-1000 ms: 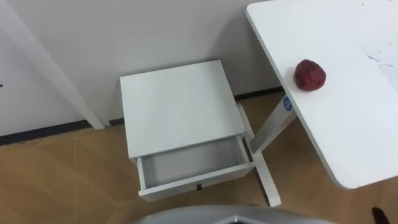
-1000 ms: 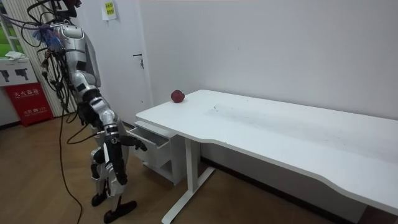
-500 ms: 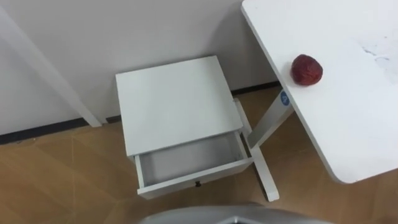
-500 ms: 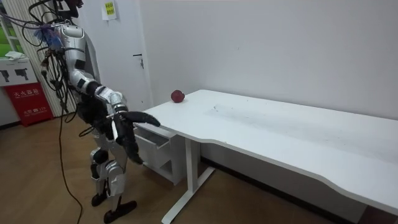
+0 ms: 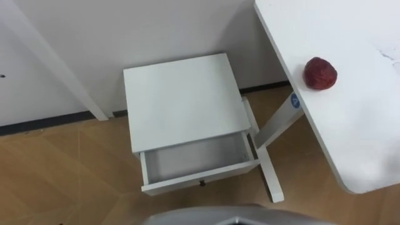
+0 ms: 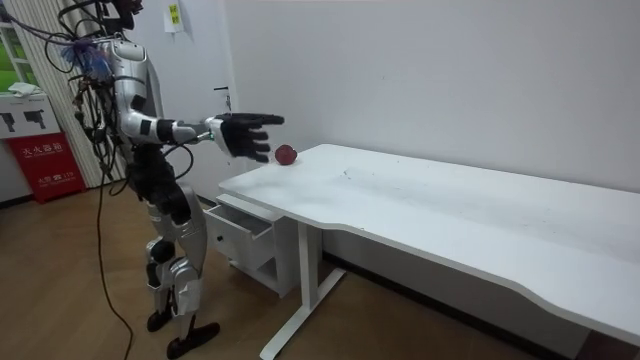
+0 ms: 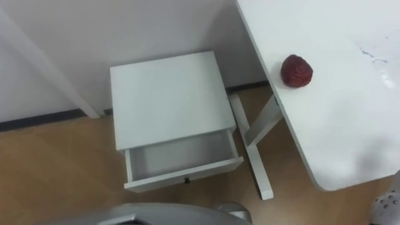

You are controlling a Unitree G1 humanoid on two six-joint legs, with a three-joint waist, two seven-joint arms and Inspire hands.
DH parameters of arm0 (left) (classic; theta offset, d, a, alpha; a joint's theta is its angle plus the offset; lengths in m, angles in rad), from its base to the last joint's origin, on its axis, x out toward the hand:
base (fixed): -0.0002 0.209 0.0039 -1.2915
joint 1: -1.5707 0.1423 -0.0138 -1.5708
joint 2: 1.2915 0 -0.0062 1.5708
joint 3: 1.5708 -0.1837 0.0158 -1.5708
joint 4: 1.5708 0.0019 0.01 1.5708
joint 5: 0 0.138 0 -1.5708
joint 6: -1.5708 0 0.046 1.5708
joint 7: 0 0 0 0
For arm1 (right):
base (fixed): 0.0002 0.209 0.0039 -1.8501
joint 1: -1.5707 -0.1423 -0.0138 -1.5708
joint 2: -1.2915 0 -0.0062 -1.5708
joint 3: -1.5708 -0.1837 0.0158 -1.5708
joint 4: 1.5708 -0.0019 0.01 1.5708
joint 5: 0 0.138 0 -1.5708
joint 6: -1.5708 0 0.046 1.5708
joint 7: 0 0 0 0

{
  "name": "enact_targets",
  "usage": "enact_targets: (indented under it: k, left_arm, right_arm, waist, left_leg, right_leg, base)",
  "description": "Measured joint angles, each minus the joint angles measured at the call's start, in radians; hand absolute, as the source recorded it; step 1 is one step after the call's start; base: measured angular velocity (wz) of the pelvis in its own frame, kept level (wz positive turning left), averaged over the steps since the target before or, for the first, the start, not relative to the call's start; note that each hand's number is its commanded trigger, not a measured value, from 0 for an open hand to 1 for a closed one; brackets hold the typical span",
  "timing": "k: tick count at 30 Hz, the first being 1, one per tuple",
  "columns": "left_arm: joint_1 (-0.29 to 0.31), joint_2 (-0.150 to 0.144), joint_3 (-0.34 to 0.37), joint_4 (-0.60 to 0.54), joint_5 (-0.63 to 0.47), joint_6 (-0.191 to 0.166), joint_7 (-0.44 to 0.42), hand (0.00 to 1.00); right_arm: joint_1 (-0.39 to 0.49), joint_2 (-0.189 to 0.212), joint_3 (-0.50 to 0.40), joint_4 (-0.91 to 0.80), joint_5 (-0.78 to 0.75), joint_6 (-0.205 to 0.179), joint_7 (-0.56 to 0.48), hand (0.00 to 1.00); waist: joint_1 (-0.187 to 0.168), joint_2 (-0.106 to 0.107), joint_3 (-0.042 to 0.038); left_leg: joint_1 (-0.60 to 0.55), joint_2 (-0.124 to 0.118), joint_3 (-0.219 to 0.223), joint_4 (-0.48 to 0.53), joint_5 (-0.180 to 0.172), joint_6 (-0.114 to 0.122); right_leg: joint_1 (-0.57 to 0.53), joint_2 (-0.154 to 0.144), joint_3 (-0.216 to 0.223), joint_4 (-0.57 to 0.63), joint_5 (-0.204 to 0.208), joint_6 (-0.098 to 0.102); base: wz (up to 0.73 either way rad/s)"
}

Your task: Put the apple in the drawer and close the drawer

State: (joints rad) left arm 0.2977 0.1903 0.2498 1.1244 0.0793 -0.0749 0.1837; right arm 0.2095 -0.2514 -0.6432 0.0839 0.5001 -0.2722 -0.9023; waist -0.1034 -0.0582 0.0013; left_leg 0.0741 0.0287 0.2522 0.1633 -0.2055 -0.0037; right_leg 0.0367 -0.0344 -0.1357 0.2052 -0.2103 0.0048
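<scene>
The right hand (image 6: 245, 136) is held raised at the desk's (image 5: 369, 144) end, fingers straight and spread, nothing grasped. The apple (image 5: 320, 72) is seen lying on the desk near its edge, close to the hand on the room view's right, untouched. The drawer (image 5: 199, 164) of the small cabinet (image 5: 181, 100) is pulled open.

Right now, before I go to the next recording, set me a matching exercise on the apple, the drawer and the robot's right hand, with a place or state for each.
Things:
1. apple
2. drawer
3. right hand

Places or states:
A. pulled open, nothing inside
B. held out in the air, fingers straight
C. lying on the white table, near its edge

Pairs: 1-C, 2-A, 3-B
</scene>
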Motion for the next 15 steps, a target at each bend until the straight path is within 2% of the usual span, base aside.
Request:
enact_targets:
  k: [2,5,15]
  left_arm:
    - [-0.004,0.0,-0.032,0.0,0.0,-0.003,-0.002,0.0]
    - [-0.012,0.0,-0.059,0.0,0.0,-0.005,-0.005,0.0]
    - [-0.027,0.0,-0.059,0.01,0.002,-0.011,-0.039,0.0]
  right_arm:
    - [-0.008,-0.021,0.041,-0.001,-0.068,-0.001,0.016,0.0]
    - [-0.023,-0.037,0.081,-0.001,-0.086,0.0,0.052,0.0]
    - [-0.031,-0.049,0.153,-0.025,-0.156,0.001,0.153,0.0]
  waist:
    - [0.001,0.0,0.0003]
    - [0.004,0.001,0.0014]
    - [0.035,0.004,0.0087]
  left_leg:
    - [0.0,0.0,0.0,0.0,0.0,0.0]
    - [0.001,0.001,0.0,0.0,0.0,0.0]
    - [0.005,0.001,0.005,0.0,0.0,0.0]
  right_leg:
    - [0.0,0.0,-0.001,0.0,0.0,0.0]
    - [0.0,0.0,-0.001,0.001,0.001,0.0]
    - [-0.003,-0.001,0.001,0.013,0.001,0.0]
  base:
    - [0.0]
    - [0.0]
    - [-0.01]
